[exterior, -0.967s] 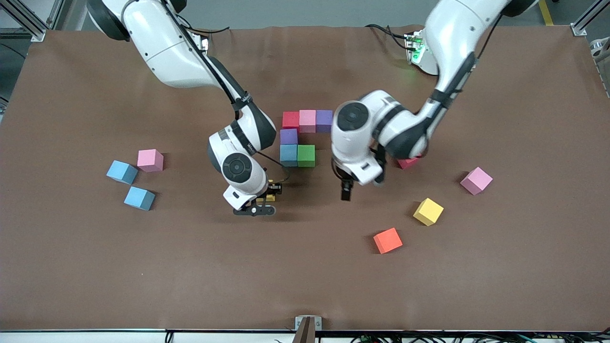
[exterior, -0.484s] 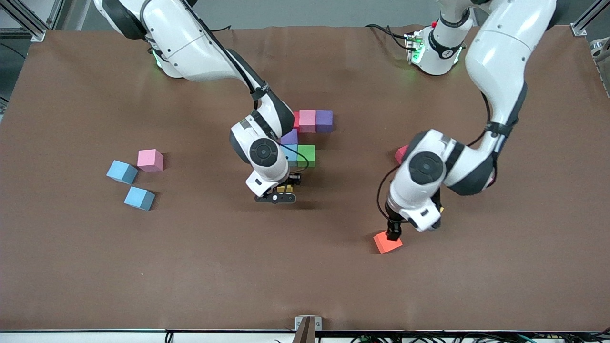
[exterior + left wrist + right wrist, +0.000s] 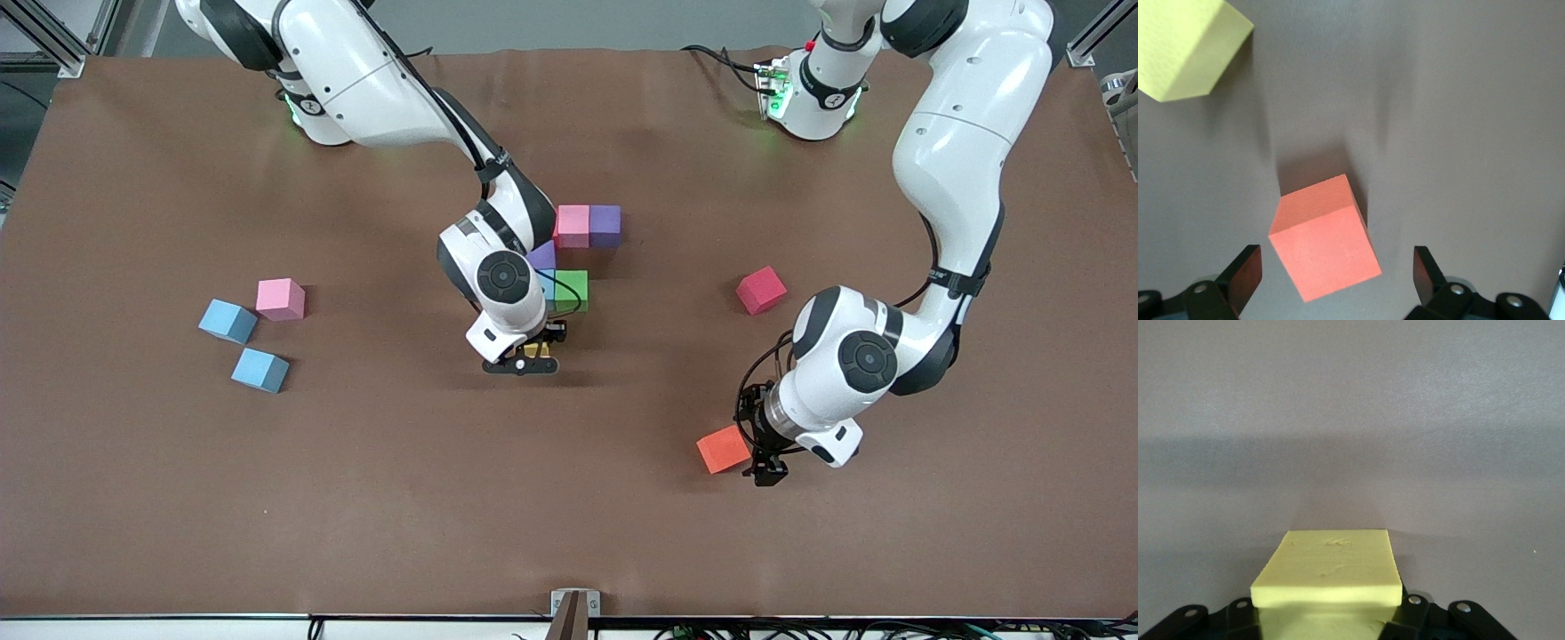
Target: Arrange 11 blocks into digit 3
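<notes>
My right gripper (image 3: pixel 526 357) is clenched on a yellow block (image 3: pixel 1328 572) and hangs low over the counter (image 3: pixel 356 498), just in front of the green block (image 3: pixel 572 289) in the partly built digit 3 (image 3: pixel 569 258). That figure so far shows a pink block (image 3: pixel 573 225) and a purple block (image 3: pixel 605 224) in its farthest row, with another purple block (image 3: pixel 541 256) and a blue block (image 3: pixel 546 283) largely hidden under my right wrist. I judge the yellow cube is meant to go next to the green one, so I'd bring it down square to the neighbouring faces, set it flush without nudging the row, and only then let go. My left gripper (image 3: pixel 768 464) is down by the orange block (image 3: pixel 1326 239) toward the left arm's end, fingers (image 3: pixel 1245 275) spread wide; the wrist view shows the cube between them but turned at an angle. Before closing I'd rotate the wrist so the fingers meet two flat faces, not corners, and centre the cube in the gap. Still loose are a red block (image 3: pixel 761 290), a second yellow block (image 3: pixel 1185 43) seen from the left wrist, and, toward the right arm's end, a pink cube (image 3: pixel 281 299) with two light blue cubes (image 3: pixel 228 321) beside it
</notes>
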{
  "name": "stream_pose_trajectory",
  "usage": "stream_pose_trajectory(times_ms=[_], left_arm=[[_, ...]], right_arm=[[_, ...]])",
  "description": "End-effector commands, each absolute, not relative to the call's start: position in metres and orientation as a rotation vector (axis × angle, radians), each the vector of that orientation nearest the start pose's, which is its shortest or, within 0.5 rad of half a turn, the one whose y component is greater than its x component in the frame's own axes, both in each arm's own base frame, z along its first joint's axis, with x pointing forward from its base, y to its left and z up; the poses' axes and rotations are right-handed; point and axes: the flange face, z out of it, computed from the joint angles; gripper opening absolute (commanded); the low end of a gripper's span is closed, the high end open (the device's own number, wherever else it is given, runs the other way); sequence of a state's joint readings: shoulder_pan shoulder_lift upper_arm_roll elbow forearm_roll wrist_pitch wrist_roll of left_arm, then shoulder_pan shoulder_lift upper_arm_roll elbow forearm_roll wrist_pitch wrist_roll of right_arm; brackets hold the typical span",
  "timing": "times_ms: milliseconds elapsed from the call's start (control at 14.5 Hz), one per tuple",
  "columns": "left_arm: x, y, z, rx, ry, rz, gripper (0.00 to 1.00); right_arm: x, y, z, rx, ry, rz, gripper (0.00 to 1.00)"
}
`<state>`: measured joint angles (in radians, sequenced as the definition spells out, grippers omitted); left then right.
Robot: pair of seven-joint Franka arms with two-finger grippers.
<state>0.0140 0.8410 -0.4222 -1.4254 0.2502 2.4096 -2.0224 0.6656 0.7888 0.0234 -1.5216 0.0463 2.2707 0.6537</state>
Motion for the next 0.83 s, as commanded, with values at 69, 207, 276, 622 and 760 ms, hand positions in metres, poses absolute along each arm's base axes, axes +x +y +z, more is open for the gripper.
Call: stream_pose_trajectory(times_ms=[69, 207, 276, 622, 760], left_arm=[[0.713, -0.237, 0.231, 1.985, 2.081, -0.074, 1.0], [0.713, -0.238, 0.225, 1.969, 2.071, -0.075, 1.0], [0.713, -0.239, 0.218, 1.967, 2.071, -0.079, 1.0], [0.71, -0.241, 0.204, 1.996, 2.054, -0.078, 0.94], [0.71, -0.239, 0.203, 1.998, 2.056, -0.075, 0.75]], right_arm=[[0.519, 0.462, 0.167, -3.147, -0.023, 0.149, 0.36], [0.518, 0.461, 0.166, -3.153, -0.023, 0.162, 0.36], [0.517, 0.461, 0.166, -3.156, -0.025, 0.171, 0.36], [0.509, 0.464, 0.163, -3.168, -0.041, 0.207, 0.37], [0.508, 0.464, 0.164, -3.17, -0.041, 0.214, 0.38]])
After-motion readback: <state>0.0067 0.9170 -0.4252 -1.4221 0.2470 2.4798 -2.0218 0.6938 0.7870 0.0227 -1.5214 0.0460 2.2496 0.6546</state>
